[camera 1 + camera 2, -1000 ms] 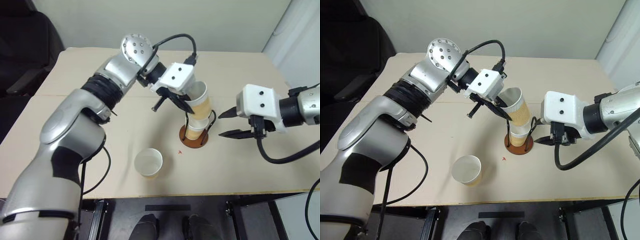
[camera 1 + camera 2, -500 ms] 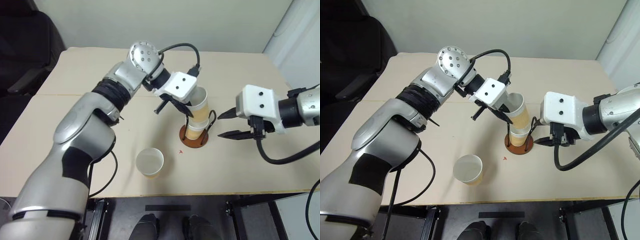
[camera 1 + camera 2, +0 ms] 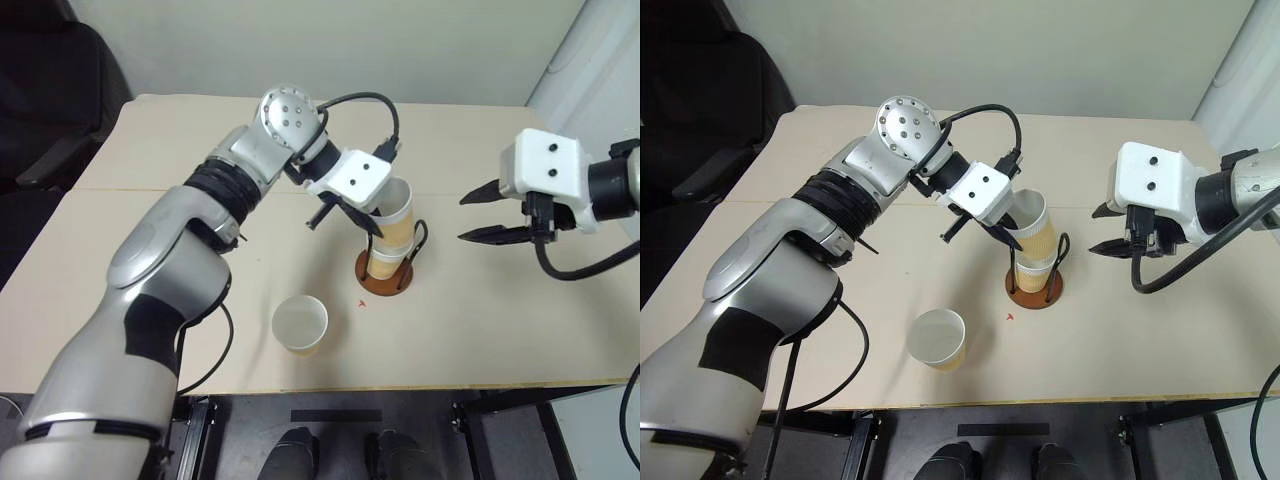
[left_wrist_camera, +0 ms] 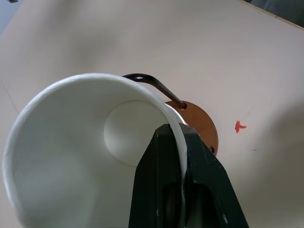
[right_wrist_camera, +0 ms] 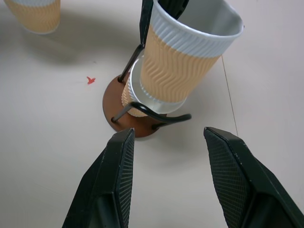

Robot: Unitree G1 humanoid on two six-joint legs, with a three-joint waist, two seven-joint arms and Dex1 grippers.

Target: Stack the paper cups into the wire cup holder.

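Two paper cups [image 3: 392, 222] nest tilted in the wire cup holder [image 3: 386, 275]; third cup [image 3: 300, 324] stands apart.

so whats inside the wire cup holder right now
One paper cup sits in the wire cup holder, and a second cup, pinched at its rim by the left gripper, is nested partway into it. The lower cup's inside is covered.

tan-ribbed white cups [image 5: 175, 66], reddish-brown holder base [image 5: 116, 97]

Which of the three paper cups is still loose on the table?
The cup nearest the table's front edge, standing upright and alone. The other two are at the wire cup holder: one seated inside, one pinched at its rim by the left gripper.
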